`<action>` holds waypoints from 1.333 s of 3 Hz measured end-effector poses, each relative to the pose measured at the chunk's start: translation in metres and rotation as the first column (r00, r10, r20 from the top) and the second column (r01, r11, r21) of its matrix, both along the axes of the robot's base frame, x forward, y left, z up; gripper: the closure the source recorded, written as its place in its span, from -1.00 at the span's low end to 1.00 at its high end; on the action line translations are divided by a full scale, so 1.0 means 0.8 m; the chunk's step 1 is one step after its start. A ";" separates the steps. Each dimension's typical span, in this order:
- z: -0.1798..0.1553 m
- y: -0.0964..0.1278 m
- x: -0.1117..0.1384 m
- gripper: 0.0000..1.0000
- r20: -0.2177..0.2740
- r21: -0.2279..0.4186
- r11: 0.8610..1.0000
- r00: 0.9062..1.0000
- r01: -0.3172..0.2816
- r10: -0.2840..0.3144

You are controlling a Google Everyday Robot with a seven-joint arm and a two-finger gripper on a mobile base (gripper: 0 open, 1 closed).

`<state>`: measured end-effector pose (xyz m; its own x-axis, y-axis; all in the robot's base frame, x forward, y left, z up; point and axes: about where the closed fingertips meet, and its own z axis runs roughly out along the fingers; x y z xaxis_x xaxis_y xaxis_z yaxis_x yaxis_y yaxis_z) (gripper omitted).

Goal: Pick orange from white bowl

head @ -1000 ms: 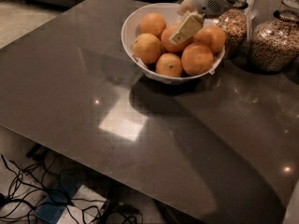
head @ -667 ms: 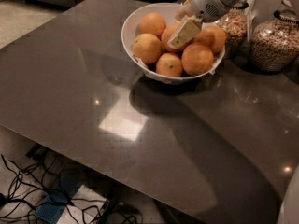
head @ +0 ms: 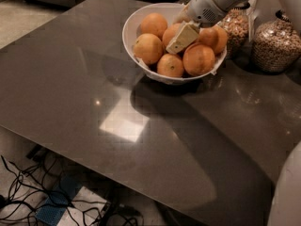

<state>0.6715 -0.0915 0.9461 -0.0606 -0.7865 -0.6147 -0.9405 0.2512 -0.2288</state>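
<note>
The white bowl stands at the back of the dark table and holds several oranges. One orange lies at the left, one at the front, one at the front right, and one at the back left. My gripper reaches down from the upper right into the middle of the bowl. Its cream tip lies over the central orange, among the fruit. The oranges under the wrist are partly hidden.
Two clear glass jars of grain stand right of the bowl, one at the far right and one close behind the bowl. The dark table spreads to the front and left. Cables lie on the floor below.
My gripper has come a little lower and to the left, deeper among the oranges in the bowl. The bowl and the oranges have not moved.
</note>
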 end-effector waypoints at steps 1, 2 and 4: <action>-0.008 -0.003 0.005 -0.28 -0.018 -0.001 1.000 1.000 0.006 -0.006; -0.015 -0.007 0.009 -0.30 -0.036 -0.005 1.000 0.999 0.012 -0.013; -0.013 -0.008 0.012 0.03 -0.049 -0.007 1.000 0.999 0.012 -0.013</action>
<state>0.6807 -0.0980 0.9354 -0.1004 -0.7893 -0.6057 -0.9474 0.2619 -0.1842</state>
